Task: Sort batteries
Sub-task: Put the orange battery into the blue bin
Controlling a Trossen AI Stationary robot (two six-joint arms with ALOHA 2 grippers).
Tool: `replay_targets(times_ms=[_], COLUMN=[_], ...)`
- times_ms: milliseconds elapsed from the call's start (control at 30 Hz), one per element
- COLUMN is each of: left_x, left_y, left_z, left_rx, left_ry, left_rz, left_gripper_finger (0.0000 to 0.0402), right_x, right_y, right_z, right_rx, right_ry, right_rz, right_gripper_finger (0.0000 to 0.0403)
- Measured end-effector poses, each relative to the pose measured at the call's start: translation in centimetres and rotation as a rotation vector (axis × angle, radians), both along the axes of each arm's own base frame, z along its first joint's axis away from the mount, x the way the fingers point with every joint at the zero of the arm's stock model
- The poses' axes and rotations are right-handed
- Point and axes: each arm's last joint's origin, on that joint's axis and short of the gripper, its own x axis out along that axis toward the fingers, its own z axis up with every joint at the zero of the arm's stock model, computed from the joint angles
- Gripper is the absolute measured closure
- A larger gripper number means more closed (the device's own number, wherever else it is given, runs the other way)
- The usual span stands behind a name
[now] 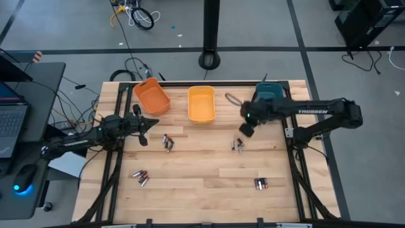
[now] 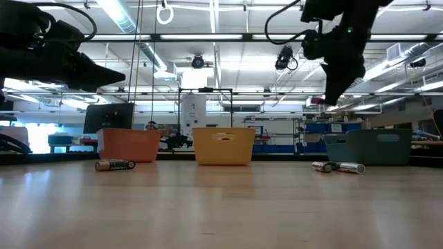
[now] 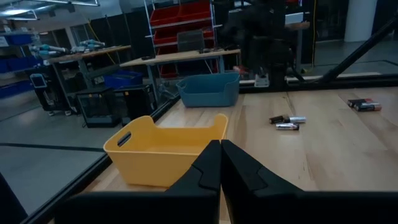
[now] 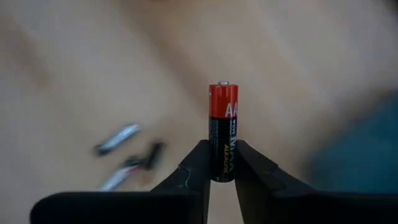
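Battery [image 4: 222, 130] in right fingers [image 4: 194, 168]; yellow bin [image 1: 201, 104] nearby.

Bright, even light falls from the long ceiling strips [image 2: 124, 21], leaving only soft shadows on the table [image 1: 202, 190]. Against them the arms read as dark silhouettes. In the right wrist view the held battery [image 4: 222, 130] is sharp, everything behind it blurred.

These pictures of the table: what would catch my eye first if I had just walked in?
The right gripper, raised above the table near the teal bin, pinches a red-and-black battery upright between its fingers. Three bins stand along the table's far edge: orange bin, yellow bin and the teal one. Loose batteries lie scattered in small clusters on the wood, and the left gripper waits shut near the orange bin.
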Motion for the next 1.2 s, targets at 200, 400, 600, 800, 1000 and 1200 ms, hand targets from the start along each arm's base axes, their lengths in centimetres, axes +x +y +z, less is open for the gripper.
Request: replay_targets(times_ms=[200, 400, 600, 800, 1000, 1200], left_x=[0.0, 0.0, 0.0, 0.0, 0.0, 0.0], left_y=[0.0, -0.1, -0.1, -0.1, -0.1, -0.1], left_z=[0.0, 0.1, 0.1, 0.1, 0.1, 0.2], left_rx=[-0.004, -0.027, -0.060, -0.178, -0.237, -0.300], left_ry=[-0.003, -0.016, -0.025, -0.059, -0.071, -0.097], left_rz=[-0.007, -0.019, -0.020, -0.020, -0.045, -0.049], left_gripper_finger=[0.0386, 0.0386, 0.0386, 0.0386, 0.0386, 0.0386], right_x=[-2.2, -4.5, -5.9, -6.6, -7.6, -8.0], right_y=[-4.0, -7.1, -8.2, -8.6, -8.8, -8.9], right_z=[0.8, -0.7, -3.0, -5.7, -7.4, -8.0], right_rx=[-0.045, -0.021, 0.017, 0.062, 0.085, 0.086], right_ry=[0.113, 0.158, 0.158, 0.111, 0.117, 0.114], right_rz=[-0.207, -0.399, -0.529, -0.573, -0.608, -0.627], right_gripper_finger=[0.0344, 0.0345, 0.0344, 0.0345, 0.0343, 0.0336])
